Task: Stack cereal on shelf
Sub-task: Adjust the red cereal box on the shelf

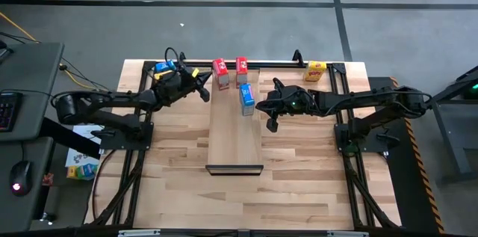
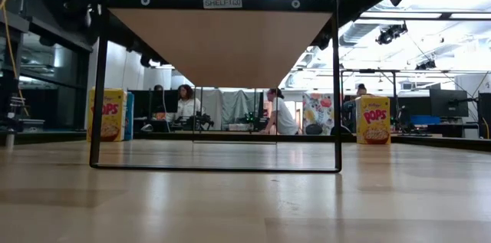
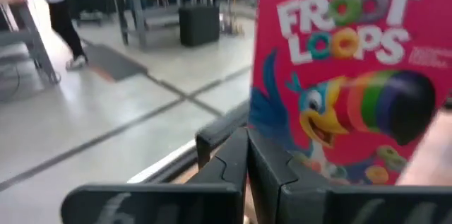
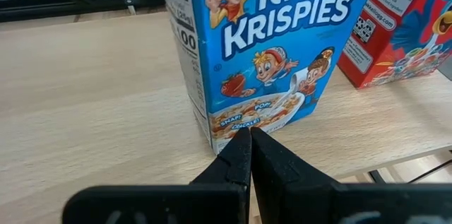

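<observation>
The shelf [image 1: 234, 136] is a pale board running from far to near, with a dark lip at its near end. Two red boxes [image 1: 221, 73] [image 1: 241, 70] stand upright at its far end. A blue Rice Krispies box [image 1: 246, 99] [image 4: 268, 47] stands just nearer on it. My left gripper [image 1: 203, 91] [image 3: 247, 150] is shut, left of the red Froot Loops box [image 3: 339, 75]. My right gripper [image 1: 263, 107] [image 4: 247, 136] is shut, right of the blue box. A yellow box [image 1: 316, 70] stands far right. Another blue box [image 1: 163, 66] and a yellow one [image 2: 107, 114] stand far left. My left gripper points its shut fingers level at the red Froot Loops box's printed front, near its lower corner [image 3: 275, 143]; I cannot tell whether they touch it. My right gripper's shut fingertips [image 4: 240, 146] sit level at the bottom edge of the blue box's front [image 4: 247, 121], from the table's right; I cannot tell whether they touch.
The shelf stands raised on a thin black frame [image 2: 100, 82] above the butcher-block table [image 1: 299, 185]. Arm bases and black rails [image 1: 127, 143] [image 1: 358, 143] flank it. Bare shelf lies nearer than the blue box. People sit at desks in the room beyond.
</observation>
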Action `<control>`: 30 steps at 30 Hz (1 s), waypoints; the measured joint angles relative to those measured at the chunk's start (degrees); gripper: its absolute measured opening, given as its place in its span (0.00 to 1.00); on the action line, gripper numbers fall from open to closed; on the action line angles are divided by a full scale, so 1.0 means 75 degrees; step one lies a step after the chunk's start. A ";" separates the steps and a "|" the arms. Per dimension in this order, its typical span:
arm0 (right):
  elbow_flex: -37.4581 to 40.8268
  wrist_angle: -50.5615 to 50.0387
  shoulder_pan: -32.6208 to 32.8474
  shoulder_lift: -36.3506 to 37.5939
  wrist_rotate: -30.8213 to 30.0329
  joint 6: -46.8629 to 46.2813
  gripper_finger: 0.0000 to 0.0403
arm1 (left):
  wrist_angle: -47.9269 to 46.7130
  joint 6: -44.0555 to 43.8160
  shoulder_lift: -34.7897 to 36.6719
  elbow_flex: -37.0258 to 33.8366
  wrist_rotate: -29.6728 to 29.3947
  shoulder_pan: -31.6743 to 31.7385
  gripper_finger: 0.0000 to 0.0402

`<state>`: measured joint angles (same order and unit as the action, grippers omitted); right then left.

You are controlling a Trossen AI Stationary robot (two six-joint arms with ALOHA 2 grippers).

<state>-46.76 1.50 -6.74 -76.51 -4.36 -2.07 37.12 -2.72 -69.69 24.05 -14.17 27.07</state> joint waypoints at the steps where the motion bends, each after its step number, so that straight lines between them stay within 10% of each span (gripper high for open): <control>1: 0.0000 0.0000 0.0000 0.0000 0.0001 0.0020 0.00 | -0.0499 -0.0026 0.0111 0.0139 -0.0031 -0.0025 0.00; 30: 0.0000 0.0000 0.0000 0.0000 0.0002 0.0016 0.00 | -0.0903 0.0115 -0.0111 0.0513 0.1041 0.0338 0.00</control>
<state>-46.76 1.50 -6.74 -76.51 -4.34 -1.95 30.35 -1.87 -70.52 27.90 -6.36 29.61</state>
